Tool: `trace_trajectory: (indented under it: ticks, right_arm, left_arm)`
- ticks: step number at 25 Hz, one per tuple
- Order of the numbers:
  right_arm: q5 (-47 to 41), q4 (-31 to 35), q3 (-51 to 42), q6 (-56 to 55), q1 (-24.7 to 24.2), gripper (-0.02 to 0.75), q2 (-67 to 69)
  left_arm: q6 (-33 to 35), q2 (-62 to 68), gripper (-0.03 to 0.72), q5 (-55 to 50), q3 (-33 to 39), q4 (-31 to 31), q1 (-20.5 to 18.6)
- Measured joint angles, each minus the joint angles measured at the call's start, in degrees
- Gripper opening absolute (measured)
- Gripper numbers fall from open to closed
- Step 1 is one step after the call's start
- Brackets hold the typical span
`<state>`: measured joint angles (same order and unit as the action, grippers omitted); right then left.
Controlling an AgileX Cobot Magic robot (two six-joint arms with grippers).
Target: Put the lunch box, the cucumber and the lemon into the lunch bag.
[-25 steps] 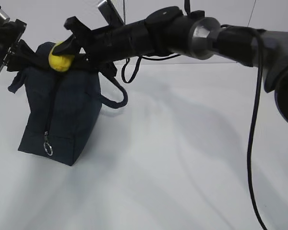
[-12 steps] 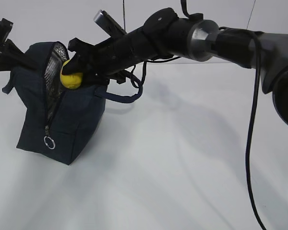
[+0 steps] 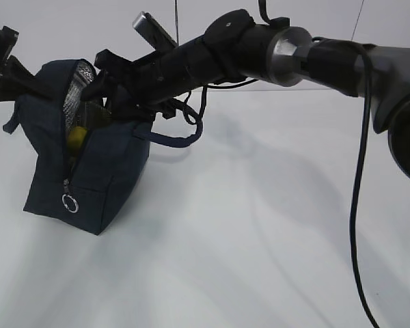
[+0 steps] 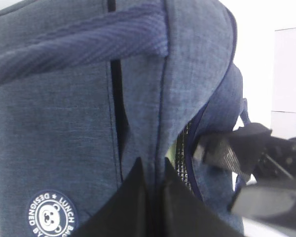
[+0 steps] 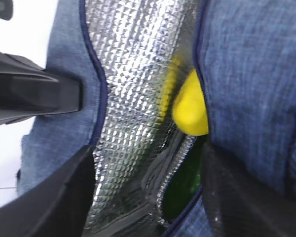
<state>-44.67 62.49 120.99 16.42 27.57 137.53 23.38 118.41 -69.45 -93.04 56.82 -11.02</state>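
Note:
The navy lunch bag point(image 3: 106, 174) stands at the left with its mouth open and the silver lining point(image 5: 133, 74) showing. The lemon point(image 3: 76, 137) lies inside the bag; in the right wrist view the lemon point(image 5: 190, 106) rests above the dark green cucumber point(image 5: 185, 185). My right gripper point(image 3: 101, 80) hangs over the opening, and its wrist view shows it point(image 5: 148, 168) open and empty. My left gripper point(image 4: 153, 170) is shut on the bag's top edge and holds it apart; it also shows in the exterior view point(image 3: 14, 72). The lunch box is hidden.
The bag's loop handle point(image 3: 181, 137) hangs out to the right under my right arm point(image 3: 260, 51). The zipper's ring pull point(image 3: 70, 203) hangs low on the bag's front. The bag stands on a white tabletop point(image 3: 260, 239). A black cable point(image 3: 359, 171) hangs at the right.
The lemon left my right gripper's fingers and dropped into the bag. The right gripper opened. Earlier, the left gripper pulled the bag's mouth open.

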Motion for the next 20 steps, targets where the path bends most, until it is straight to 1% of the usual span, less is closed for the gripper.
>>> trace_trajectory:
  ticks: [2, 5, 7, 10, 12, 13, 16, 18, 20]
  right_arm:
    - [-1.04, 1.19, 0.14, 0.64, 0.0, 0.507, 0.0]
    - [-4.6, 2.51, 0.28, 7.17, -0.24, 0.507, 0.0]
    - [-7.68, 3.18, 0.55, 9.44, -0.46, 0.507, 0.0]
    - [-12.43, 2.8, 2.27, 10.46, -0.75, 0.507, 0.03]
    - [-15.11, 0.69, 4.51, 10.17, -0.8, 0.507, 0.03]
    - [-16.21, -0.88, 6.08, 9.55, -0.8, 0.507, 0.03]
    - [-19.97, -10.07, 11.44, 4.25, -0.8, 0.507, -0.38]
    - [-23.82, -18.72, 15.84, -1.68, -0.8, 0.507, -0.97]
    - [-25.38, -26.12, 19.98, -7.04, -0.8, 0.507, -1.33]
  left_arm:
    - [0.0, 0.0, -0.015, 0.0, 0.0, 0.0, 0.0]
    - [0.15, 0.0, -0.015, 0.0, 0.0, 0.0, 0.0]
    - [0.15, 0.0, -0.015, 0.0, 0.0, 0.0, 0.0]
    - [0.28, 0.0, -0.015, 0.0, 0.0, 0.0, 0.0]
    - [0.28, 0.0, -0.015, 0.0, 0.0, -0.11, 0.0]
    - [0.28, 0.0, -0.015, 0.0, 0.0, -0.22, 0.0]
    - [0.32, 0.0, -0.015, 0.0, 0.0, -0.6, 0.0]
    - [0.32, 0.0, -0.015, 0.0, 0.0, -0.69, 0.0]
    - [0.41, 0.0, -0.015, 0.0, 0.0, -0.82, 0.0]
